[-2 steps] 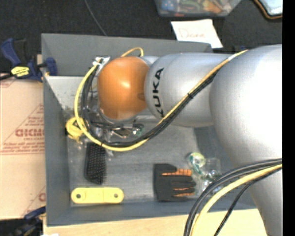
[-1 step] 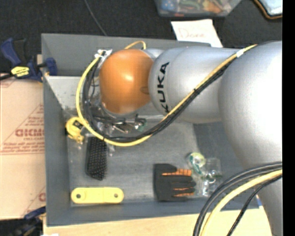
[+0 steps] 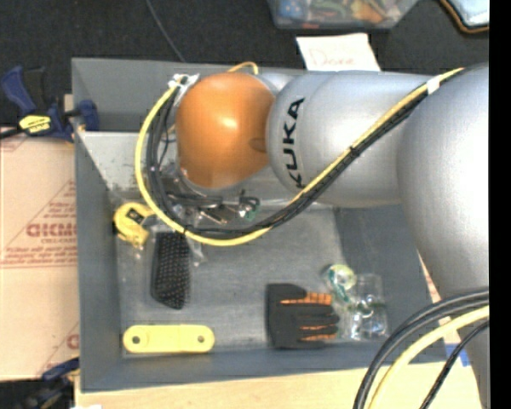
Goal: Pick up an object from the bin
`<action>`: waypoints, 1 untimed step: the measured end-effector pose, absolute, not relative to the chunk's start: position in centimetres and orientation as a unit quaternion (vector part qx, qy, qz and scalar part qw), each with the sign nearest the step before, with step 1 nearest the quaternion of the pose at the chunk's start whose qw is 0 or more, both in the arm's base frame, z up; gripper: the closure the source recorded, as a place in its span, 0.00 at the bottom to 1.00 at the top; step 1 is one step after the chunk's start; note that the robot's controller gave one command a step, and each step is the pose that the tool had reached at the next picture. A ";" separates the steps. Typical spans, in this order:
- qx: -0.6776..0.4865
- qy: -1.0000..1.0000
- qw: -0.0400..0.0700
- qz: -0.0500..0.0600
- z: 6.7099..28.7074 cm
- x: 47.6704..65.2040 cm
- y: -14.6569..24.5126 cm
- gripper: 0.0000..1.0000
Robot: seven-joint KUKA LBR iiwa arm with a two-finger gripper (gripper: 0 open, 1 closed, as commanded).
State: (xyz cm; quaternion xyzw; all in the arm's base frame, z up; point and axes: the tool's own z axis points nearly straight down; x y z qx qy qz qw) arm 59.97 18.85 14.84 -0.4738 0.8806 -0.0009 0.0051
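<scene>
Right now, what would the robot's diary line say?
orange wrist cover: over grey metal bin, upper left | nearest: small yellow object, black mesh pad | grasp: cannot tell

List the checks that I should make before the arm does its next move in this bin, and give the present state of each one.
1. Things left to pick in the bin: ok; several lie apart.
2. Nearest things: ok; small yellow thing and black mesh piece lie just below the orange wrist cover in the view.
3. Yellow flat bar, black-and-orange glove, clear bag away from the arm: ok.
4. Gripper open or shut: cannot tell.
5. Something already held: cannot tell.
6. Yellow cable free of the small yellow thing: cannot tell.
</scene>
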 end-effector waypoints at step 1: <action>-0.473 0.881 0.010 -0.002 18.5 60.2 18.9 1.00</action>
